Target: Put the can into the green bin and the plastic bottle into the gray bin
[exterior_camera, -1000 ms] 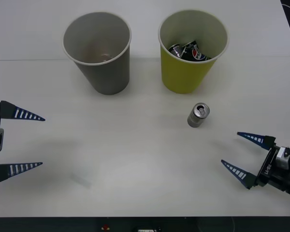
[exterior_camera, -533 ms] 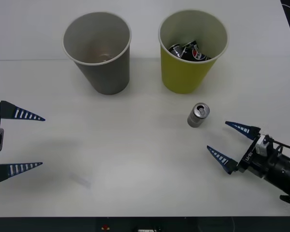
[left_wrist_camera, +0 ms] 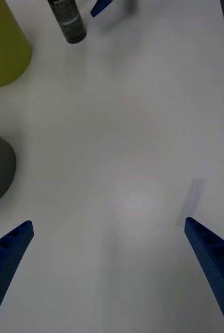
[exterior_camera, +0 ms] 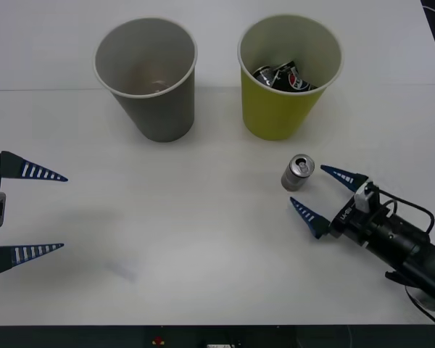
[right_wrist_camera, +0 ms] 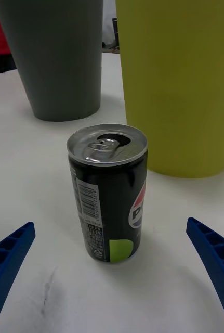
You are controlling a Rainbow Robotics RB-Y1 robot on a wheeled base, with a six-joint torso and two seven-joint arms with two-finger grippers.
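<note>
The step in hand is the reach for the can (exterior_camera: pixel 298 172); it stands upright on the white table (exterior_camera: pixel 203 239), just in front of the green bin (exterior_camera: pixel 288 76) and a little toward the robot's right, not touching it. From the front it looks silvery with a shiny pull-tab top; the right wrist view shows its side as black with a logo and a small green patch. The right pincer (exterior_camera: pixel 324 195) lies low over the table with its blue fingers spread wide and nothing between them; its tips sit just beside the can on the robot's side, one finger close to the can's right flank, the other a little nearer the robot, so the can is not yet between them.

The green bin already holds dark cans with red-white-blue logos at its bottom; the gray bin (exterior_camera: pixel 146 77) stands to its left, well apart from the can. I see no plastic bottle on the table.

The left pincer (exterior_camera: pixel 30 212) waits at the robot's left edge of the table, released and holding nothing.

To my eye the next move calls for the right pincer to push forward until the can sits squarely between the fingers, then clench on its body; after that a lift clear of the green rim and a drop inside.
</note>
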